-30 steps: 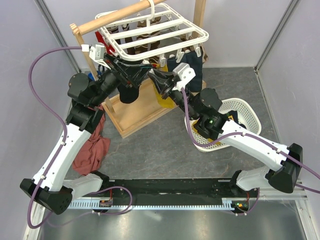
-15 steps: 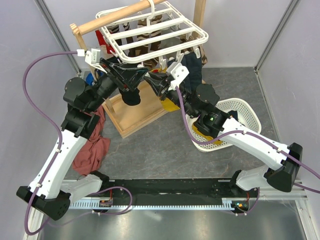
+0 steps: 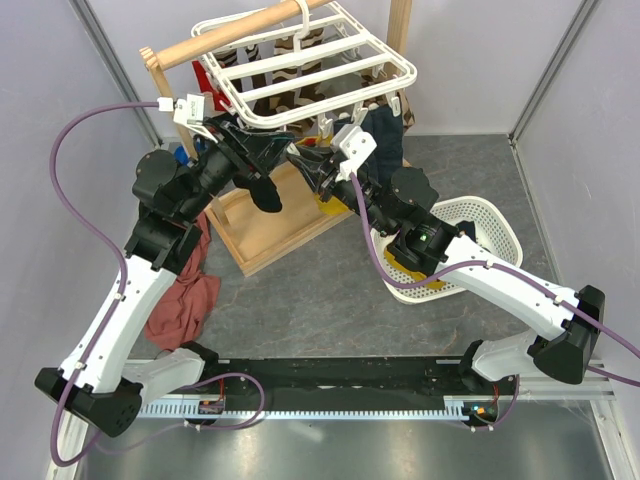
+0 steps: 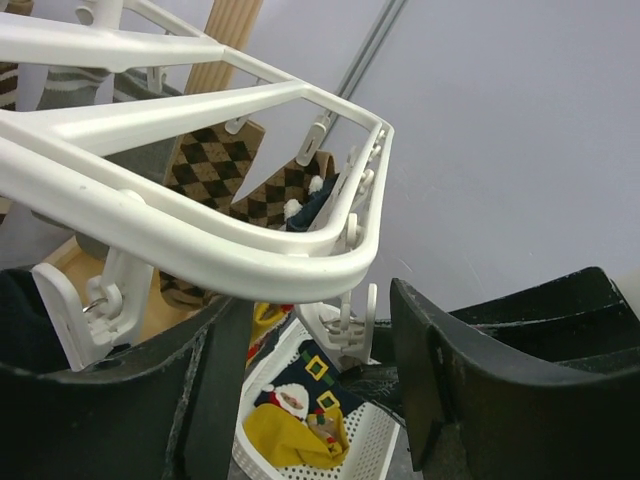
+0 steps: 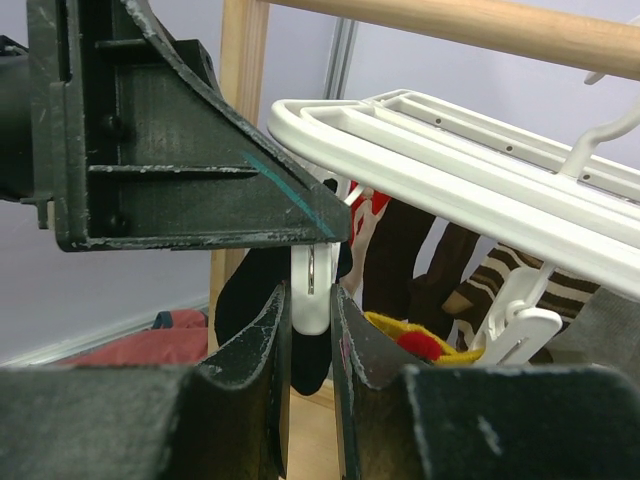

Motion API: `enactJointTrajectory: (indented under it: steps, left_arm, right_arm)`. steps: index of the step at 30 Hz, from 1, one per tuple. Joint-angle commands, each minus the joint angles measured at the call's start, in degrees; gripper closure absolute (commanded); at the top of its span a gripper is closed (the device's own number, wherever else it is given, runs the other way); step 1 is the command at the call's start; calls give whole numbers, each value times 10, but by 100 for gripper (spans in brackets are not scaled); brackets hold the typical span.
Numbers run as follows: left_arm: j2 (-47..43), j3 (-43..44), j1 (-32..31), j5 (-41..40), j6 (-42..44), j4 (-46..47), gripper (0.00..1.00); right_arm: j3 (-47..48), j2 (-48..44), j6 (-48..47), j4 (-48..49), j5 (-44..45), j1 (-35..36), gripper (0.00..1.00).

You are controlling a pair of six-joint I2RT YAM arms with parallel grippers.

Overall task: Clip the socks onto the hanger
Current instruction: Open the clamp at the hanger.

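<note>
Grey table (image 3: 330,290) has the wooden stand base (image 3: 270,225) right below the left gripper (image 3: 288,150). The white mesh basket (image 3: 497,226) sits down to the right of the right gripper (image 3: 303,160). A red cloth (image 3: 185,295) lies down-left of the left one.

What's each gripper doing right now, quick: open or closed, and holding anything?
Left gripper: open, a white clip of the hanger between its fingers, not gripped yet.
Right gripper: closed on a white clip peg of the hanger.

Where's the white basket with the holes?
In the top view, the white mesh basket sits on the right side of the grey table, partly under the right arm, just right of the wooden stand's base.
</note>
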Motion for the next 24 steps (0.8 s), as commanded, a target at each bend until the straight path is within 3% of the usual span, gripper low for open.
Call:
enactJointTrajectory:
  steps: [1,6,11,16,24]
  left_arm:
    - [8,31,1,-9,-30,19,40]
    - [10,35,1,-1,-31,16,51]
    - [4,31,1,-5,-14,0,72]
    - [0,31,1,-5,1,-14,87]
    - [-1,30,1,-7,15,-15,93]
  right_arm:
    - [26,4,0,6,-25,-3,91]
    - [26,4,-2,2,-23,-2,91]
    - [24,2,-1,-2,-18,-2,88]
    - [26,0,7,-12,-3,-2,76]
    - [31,-26,21,-72,42,-2,44]
